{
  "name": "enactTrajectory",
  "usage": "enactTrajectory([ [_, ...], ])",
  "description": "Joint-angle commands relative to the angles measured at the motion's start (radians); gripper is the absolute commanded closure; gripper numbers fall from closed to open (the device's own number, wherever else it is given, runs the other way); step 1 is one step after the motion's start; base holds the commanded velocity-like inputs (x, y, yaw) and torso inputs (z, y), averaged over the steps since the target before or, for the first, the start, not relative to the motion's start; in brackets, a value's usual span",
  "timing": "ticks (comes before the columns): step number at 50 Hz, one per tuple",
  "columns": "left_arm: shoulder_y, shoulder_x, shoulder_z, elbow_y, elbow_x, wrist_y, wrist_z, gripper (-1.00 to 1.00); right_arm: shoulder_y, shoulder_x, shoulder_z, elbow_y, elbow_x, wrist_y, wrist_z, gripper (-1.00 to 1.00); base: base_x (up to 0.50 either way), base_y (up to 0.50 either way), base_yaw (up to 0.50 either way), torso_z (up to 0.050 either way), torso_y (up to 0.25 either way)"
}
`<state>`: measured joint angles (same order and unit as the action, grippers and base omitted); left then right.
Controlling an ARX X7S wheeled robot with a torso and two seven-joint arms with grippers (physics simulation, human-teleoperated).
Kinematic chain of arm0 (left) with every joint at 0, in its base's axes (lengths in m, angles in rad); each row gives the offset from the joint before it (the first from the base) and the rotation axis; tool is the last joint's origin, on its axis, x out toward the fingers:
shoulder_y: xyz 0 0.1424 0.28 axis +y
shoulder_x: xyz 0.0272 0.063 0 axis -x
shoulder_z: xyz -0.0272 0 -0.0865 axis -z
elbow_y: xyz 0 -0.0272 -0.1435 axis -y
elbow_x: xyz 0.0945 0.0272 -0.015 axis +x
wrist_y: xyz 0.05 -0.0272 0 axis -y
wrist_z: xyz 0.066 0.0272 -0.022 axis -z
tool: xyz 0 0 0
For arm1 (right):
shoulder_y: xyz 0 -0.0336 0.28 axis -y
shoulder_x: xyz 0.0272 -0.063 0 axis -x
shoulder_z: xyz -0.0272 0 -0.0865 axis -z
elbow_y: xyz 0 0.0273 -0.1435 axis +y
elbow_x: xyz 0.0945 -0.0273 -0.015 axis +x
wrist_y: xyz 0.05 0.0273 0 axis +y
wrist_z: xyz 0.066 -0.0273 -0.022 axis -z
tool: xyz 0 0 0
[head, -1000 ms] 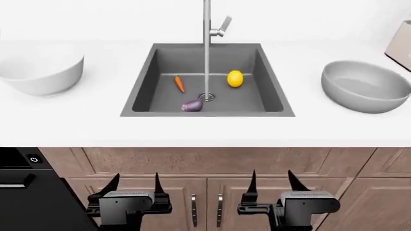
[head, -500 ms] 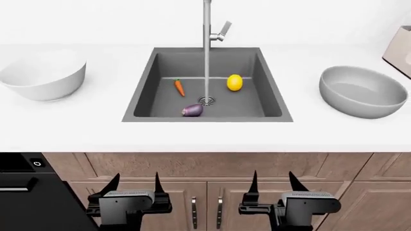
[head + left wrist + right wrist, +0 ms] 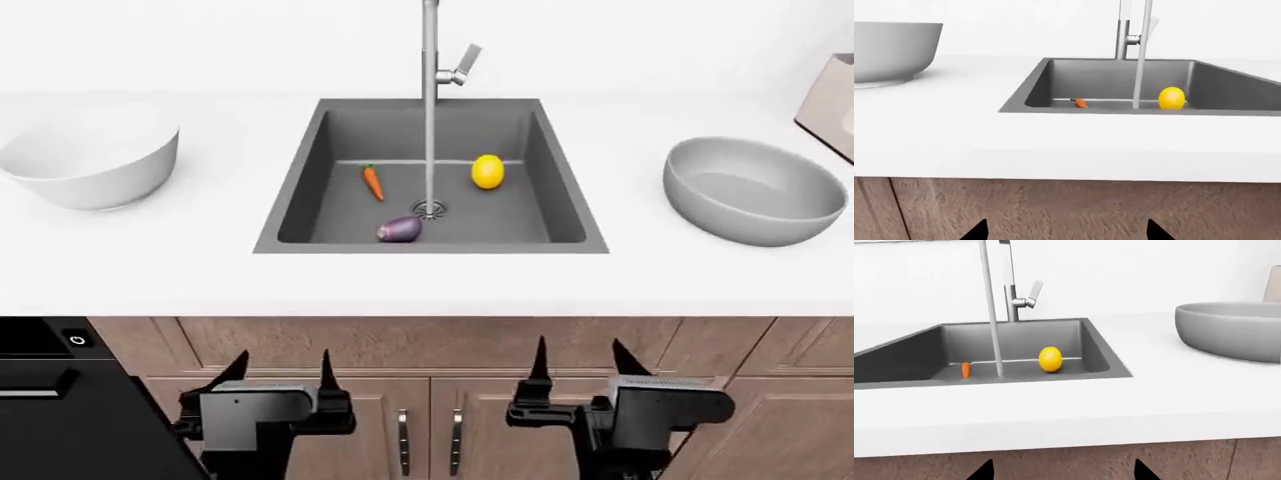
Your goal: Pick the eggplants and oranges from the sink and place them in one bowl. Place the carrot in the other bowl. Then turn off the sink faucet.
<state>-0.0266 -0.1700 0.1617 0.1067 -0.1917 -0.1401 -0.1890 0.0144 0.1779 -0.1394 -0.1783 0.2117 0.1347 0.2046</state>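
Observation:
In the dark grey sink (image 3: 296, 190) lie a purple eggplant (image 3: 399, 230) near the drain, a yellow lemon (image 3: 489, 171) (image 3: 1171, 98) (image 3: 1049, 359) and a slim carrot (image 3: 372, 181) (image 3: 1081, 103) (image 3: 965, 370). Water runs from the tall faucet (image 3: 431, 60) (image 3: 1013, 302) (image 3: 1124, 35), whose lever is angled up. The white bowl (image 3: 88, 155) (image 3: 891, 50) stands on the counter to the left, the grey bowl (image 3: 754, 190) (image 3: 1231, 330) to the right. Both grippers hang low before the cabinet doors, left gripper (image 3: 283, 370) (image 3: 1066, 231) and right gripper (image 3: 579, 362) (image 3: 1062, 471), each open and empty. The eggplant is hidden in both wrist views.
A white counter (image 3: 427, 280) surrounds the sink, with brown cabinet doors (image 3: 427, 430) below. A black appliance (image 3: 54, 400) stands at the lower left. A beige object (image 3: 834, 100) sits at the far right edge of the counter.
One second ago the head view shifted slightly, moving the scene lower in frame. Since half a second ago the right gripper has risen a little; the sink's contents stay put.

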Motion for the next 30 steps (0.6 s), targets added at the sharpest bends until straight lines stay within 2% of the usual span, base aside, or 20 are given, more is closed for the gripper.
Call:
enactTrajectory([
  [1, -0.098, -0.079, 0.027, 0.405, -0.064, -0.495, -0.013, -1.0, 0.143, 0.113, 0.067, -0.473, 0.186, 0.525, 0.012, -1.0, 0.0, 0.0, 0.0, 0.0, 0.0],
  [2, -0.106, -0.08, 0.023, 0.428, -0.075, -0.524, -0.015, -1.0, 0.159, 0.119, 0.078, -0.495, 0.203, 0.555, 0.016, -1.0, 0.0, 0.0, 0.0, 0.0, 0.0],
  [4, -0.18, -0.089, -0.017, 0.536, -0.175, -0.711, -0.003, -1.0, 0.279, 0.127, 0.172, -0.591, 0.321, 0.794, 0.093, -1.0, 0.0, 0.0, 0.0, 0.0, 0.0],
  [6, -0.268, -0.096, -0.009, 0.604, -0.206, -0.824, -0.012, -1.0, 0.384, 0.18, 0.157, -0.617, 0.359, 0.93, 0.098, -1.0, 0.0, 0.0, 0.0, 0.0, 0.0],
  [7, -0.37, -0.065, -0.075, 0.632, -0.277, -0.97, -0.027, -1.0, 0.479, 0.193, 0.179, -0.622, 0.406, 1.03, 0.103, -1.0, 0.0, 0.0, 0.0, 0.0, 0.0],
  [10, -0.523, -0.064, -0.101, 0.625, -0.327, -1.116, -0.03, -1.0, 0.644, 0.175, 0.257, -0.568, 0.504, 1.161, 0.093, -1.0, 0.0, 0.0, 0.0, 0.0, 0.0],
  [12, -0.692, -0.024, -0.191, 0.543, -0.418, -1.293, 0.004, -1.0, 0.789, 0.211, 0.235, -0.475, 0.518, 1.225, 0.069, -1.0, 0.0, 0.0, 0.0, 0.0, 0.0],
  [14, -0.789, -0.029, -0.179, 0.487, -0.405, -1.315, -0.006, -1.0, 0.871, 0.196, 0.268, -0.415, 0.549, 1.302, 0.077, -1.0, 0.0, 0.0, 0.0, 0.0, 0.0],
  [15, -0.877, -0.052, -0.137, 0.433, -0.389, -1.328, -0.004, -1.0, 0.943, 0.198, 0.274, -0.389, 0.566, 1.31, 0.058, -1.0, 0.0, 0.0, 0.0, 0.0, 0.0],
  [17, -0.937, -0.042, -0.118, 0.368, -0.378, -1.339, -0.01, -1.0, 1.007, 0.221, 0.246, -0.352, 0.567, 1.329, 0.045, -1.0, 0.0, 0.0, 0.0, 0.0, 0.0],
  [19, -0.96, -0.045, -0.107, 0.348, -0.375, -1.349, -0.015, -1.0, 1.016, 0.232, 0.242, -0.333, 0.56, 1.327, 0.048, -1.0, 0.0, 0.0, 0.0, 0.0, 0.0],
  [23, -0.933, -0.056, -0.109, 0.355, -0.382, -1.362, -0.021, -1.0, 0.923, 0.25, 0.246, -0.341, 0.551, 1.289, 0.043, -1.0, 0.03, 0.0, 0.0, 0.0, 0.0],
  [24, -0.93, -0.061, -0.117, 0.354, -0.382, -1.366, -0.025, -1.0, 0.894, 0.238, 0.281, -0.35, 0.557, 1.281, 0.049, -1.0, 0.4, 0.0, 0.0, 0.0, 0.0],
  [30, -0.985, -0.076, -0.118, 0.322, -0.388, -1.394, -0.036, -1.0, 0.879, 0.249, 0.279, -0.367, 0.56, 1.287, 0.06, -1.0, 0.5, 0.0, 0.0, 0.0, 0.0],
])
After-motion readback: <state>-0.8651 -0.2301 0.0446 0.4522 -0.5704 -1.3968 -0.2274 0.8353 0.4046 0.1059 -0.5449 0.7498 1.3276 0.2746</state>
